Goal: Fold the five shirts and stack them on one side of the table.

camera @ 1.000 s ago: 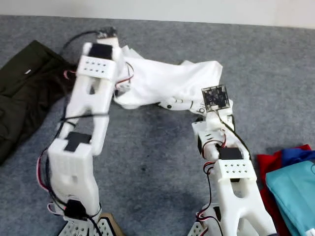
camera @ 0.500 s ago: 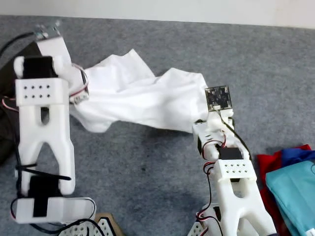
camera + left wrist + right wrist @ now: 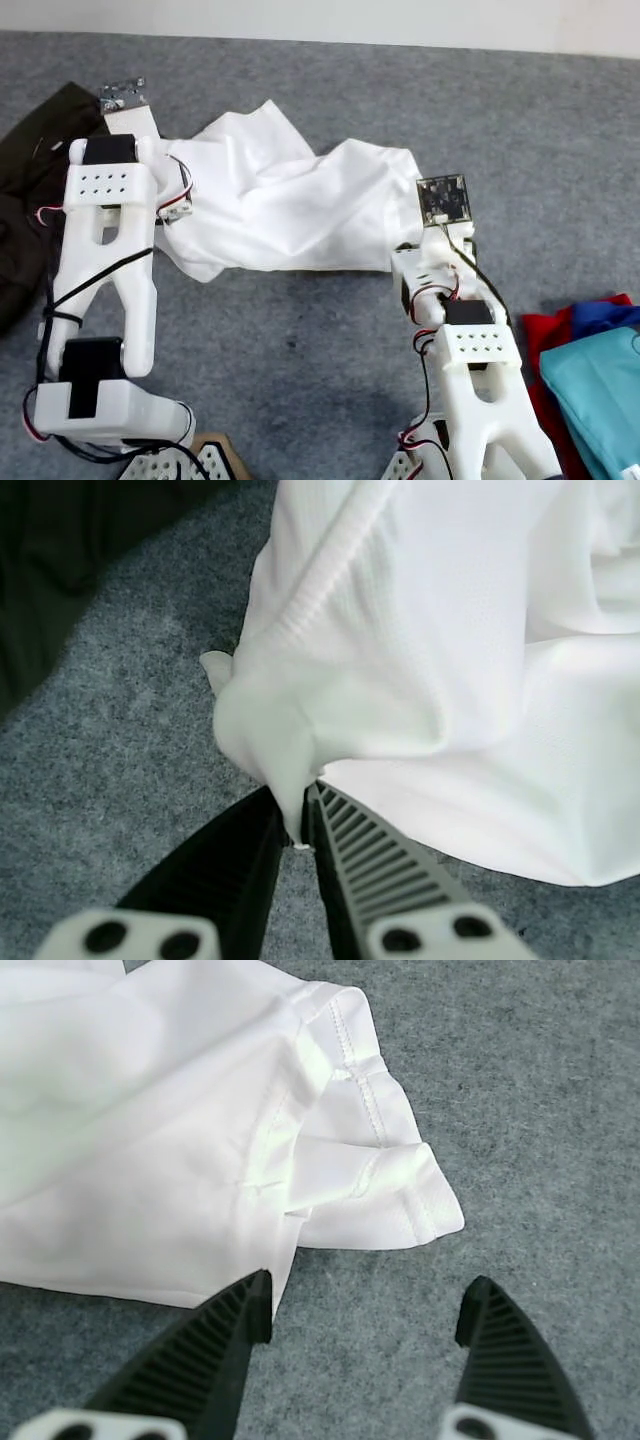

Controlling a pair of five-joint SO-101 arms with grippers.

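Since a second ago your left arm has dragged the white shirt point(image 3: 290, 205) leftward. It now lies stretched across the upper middle of the high view. Your left gripper point(image 3: 300, 830) is pinched tight on a bunched fold of it. Your right gripper point(image 3: 365, 1310) hangs with jaws apart, just beside the hemmed corner. Dark garment point(image 3: 25, 210), possibly a shirt, upper left. Coloured shirts point(image 3: 600, 370) lower right.

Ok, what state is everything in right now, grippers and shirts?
white shirt: unfolded, lying rumpled, one edge pinched.
left gripper: shut on the white shirt's bunched edge.
right gripper: open, empty, by the white shirt's hemmed corner.
dark shirt: unfolded, heaped beside the left arm.
shirt stack: piled beside the right arm, teal on top.
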